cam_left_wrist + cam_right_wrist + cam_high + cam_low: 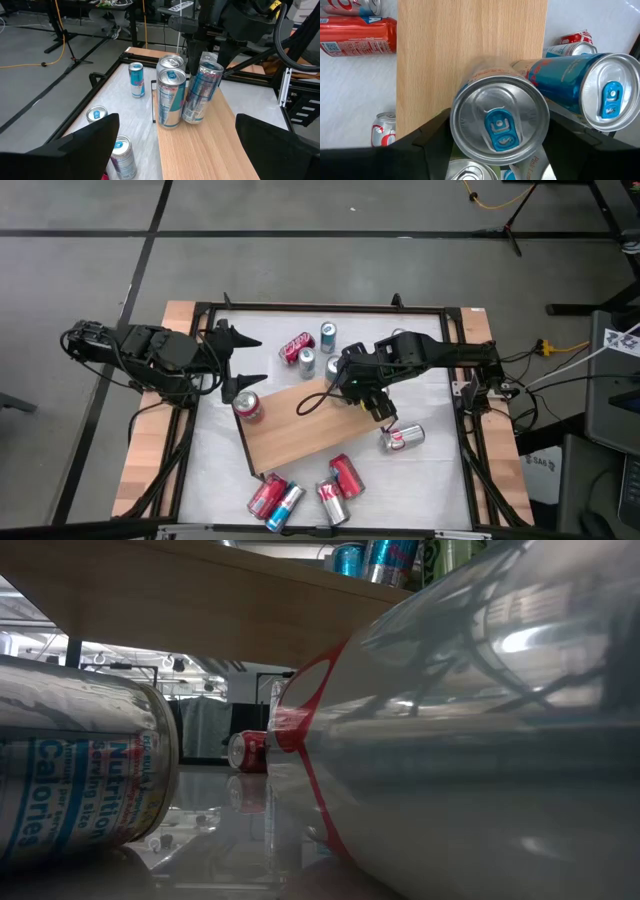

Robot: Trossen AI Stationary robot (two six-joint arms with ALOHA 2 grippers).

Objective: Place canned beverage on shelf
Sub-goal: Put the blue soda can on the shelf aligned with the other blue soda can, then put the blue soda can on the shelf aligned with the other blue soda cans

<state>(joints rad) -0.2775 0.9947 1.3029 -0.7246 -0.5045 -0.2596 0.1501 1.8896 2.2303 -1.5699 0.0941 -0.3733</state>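
Now right tool point(496, 145) straddles can point(497, 122) (on shelf point(470, 45)).

Readable on silver can point(75, 775) lying at left in low view: "Nutrition", "Calories", part of "serving size", all blue print running sideways. White lettering on red can point(357, 36) in right wrist view too small to read. Markings on red-and-white can point(402, 438) by shelf point(300, 430) in high view illegible. Legible on can near bottom edge of right wrist view: "Pink Lem…".
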